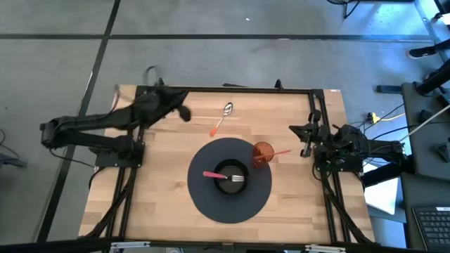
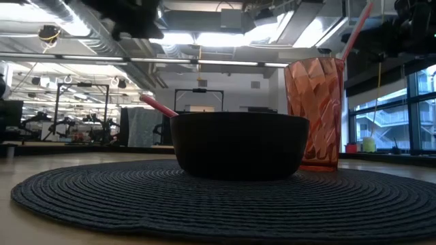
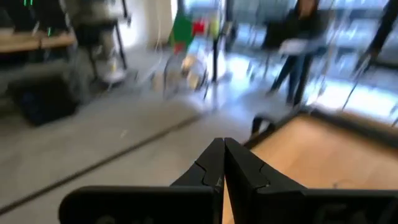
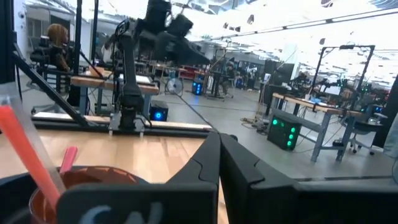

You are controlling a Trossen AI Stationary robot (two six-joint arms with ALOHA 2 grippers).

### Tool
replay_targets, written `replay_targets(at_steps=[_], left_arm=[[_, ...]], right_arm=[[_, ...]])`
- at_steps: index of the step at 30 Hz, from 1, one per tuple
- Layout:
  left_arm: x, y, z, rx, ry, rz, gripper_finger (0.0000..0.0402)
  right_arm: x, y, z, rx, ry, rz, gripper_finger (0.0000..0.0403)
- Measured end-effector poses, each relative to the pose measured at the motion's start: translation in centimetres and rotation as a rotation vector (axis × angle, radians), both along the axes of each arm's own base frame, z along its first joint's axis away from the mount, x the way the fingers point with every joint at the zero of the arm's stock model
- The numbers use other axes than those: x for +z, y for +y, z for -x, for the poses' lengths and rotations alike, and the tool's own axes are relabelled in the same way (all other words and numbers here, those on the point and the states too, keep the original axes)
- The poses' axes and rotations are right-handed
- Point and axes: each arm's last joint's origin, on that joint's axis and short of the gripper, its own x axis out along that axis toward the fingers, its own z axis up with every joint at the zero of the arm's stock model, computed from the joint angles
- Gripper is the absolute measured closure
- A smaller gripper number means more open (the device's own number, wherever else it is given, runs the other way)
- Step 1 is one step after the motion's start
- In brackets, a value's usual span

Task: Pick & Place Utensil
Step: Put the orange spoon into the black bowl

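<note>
I judged the job about two-thirds done. Taking the black bowl (image 1: pixel 231 176) at the middle of the round dark mat (image 1: pixel 204 204) as my landmark: a fork (image 1: pixel 223 176) with a pink handle already lay in the bowl, and a red-orange straw (image 1: pixel 280 152) stood in the orange cup (image 1: pixel 262 153), which sat on the mat's rim just beside the bowl on the right arm's side. One piece was left out, I reckoned: a spoon (image 1: pixel 222 118) with an orange handle lay on the bare bench (image 1: pixel 162 204), well apart from the bowl toward the far edge.

Neither arm was carrying anything. The left pincer (image 1: pixel 184 112) hung near the far left corner, clenched with nothing in it, farther from the bowl than the spoon. The right pincer (image 1: pixel 307 133) waited by the bench's right edge, beyond the cup, also clenched and bare.
</note>
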Motion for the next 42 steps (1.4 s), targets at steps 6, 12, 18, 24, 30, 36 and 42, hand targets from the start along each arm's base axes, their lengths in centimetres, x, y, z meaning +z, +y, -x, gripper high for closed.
replay_targets(at_steps=[6,12,18,24,30,36,42], left_arm=[[0.8,4.4,-5.9,-0.021,0.294,0.19,0.0398],[-3.0,9.5,-11.4,-0.275,0.493,0.376,0.0398],[-8.6,12.8,-14.6,-0.35,0.564,0.548,0.0398],[-12.5,13.2,-15.9,-0.354,0.669,0.614,0.0372],[-13.1,12.1,-16.6,-0.382,0.703,0.607,0.0305],[-13.0,11.2,-17.2,-0.318,0.692,0.595,0.0249],[-12.9,10.6,-17.8,-0.331,0.728,0.493,0.0229]], right_arm=[[0.1,0.0,0.0,0.004,-0.014,-0.02,0.0398],[0.0,0.1,0.0,0.04,-0.014,-0.047,0.0398],[-0.3,0.2,-0.1,0.09,0.019,-0.058,0.0398],[-0.7,0.3,-0.1,0.104,0.051,-0.089,0.0398],[-0.9,0.3,-0.2,0.109,0.068,-0.092,0.0398],[-0.8,0.3,-0.2,0.109,0.063,-0.091,0.0398],[-0.6,0.3,-0.1,0.11,0.045,-0.09,0.0398]])
